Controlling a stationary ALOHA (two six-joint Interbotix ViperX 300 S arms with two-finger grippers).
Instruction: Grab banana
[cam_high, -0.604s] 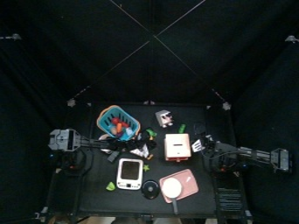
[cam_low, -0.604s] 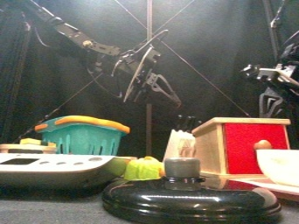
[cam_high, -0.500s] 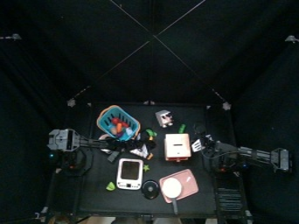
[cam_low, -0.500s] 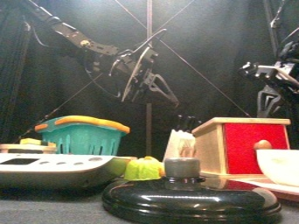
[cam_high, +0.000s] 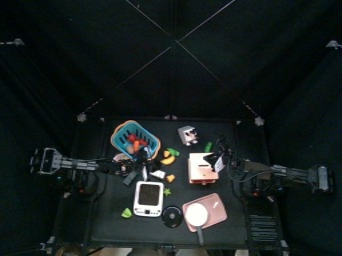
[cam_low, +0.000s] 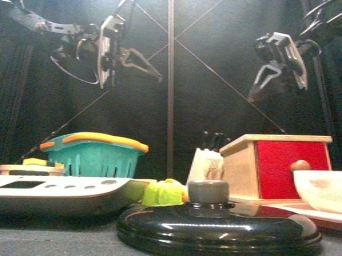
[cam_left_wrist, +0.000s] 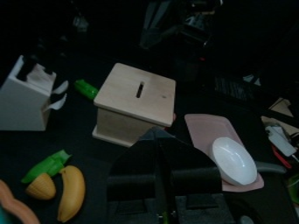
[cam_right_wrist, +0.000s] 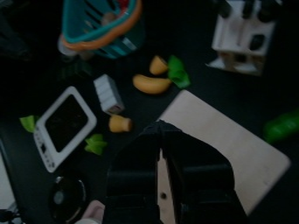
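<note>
The banana (cam_high: 170, 156) is small, curved and yellow-orange. It lies on the table between the teal basket (cam_high: 131, 137) and the wooden box (cam_high: 201, 167). The left wrist view shows the banana (cam_left_wrist: 70, 192) beside an orange lump (cam_left_wrist: 44, 186); in the right wrist view the banana (cam_right_wrist: 149, 84) lies next to a green piece (cam_right_wrist: 177, 72). My left gripper (cam_low: 104, 58) hangs high at the left with its jaws nearly closed and nothing in them. On the right, my right gripper (cam_low: 274, 68) is raised, jaws close together and holding nothing. Neither touches the banana.
A white device (cam_high: 148, 197), a black lid (cam_high: 174, 215) and a pink plate (cam_high: 205, 212) lie at the front. Behind the box stands a white holder (cam_high: 189, 133). A lime-green piece (cam_low: 164, 192) and a white bowl (cam_low: 321, 190) sit near the front edge.
My left gripper has swung from above the table's middle up and back to the left. The right gripper has come in from the right edge toward the wooden box.
</note>
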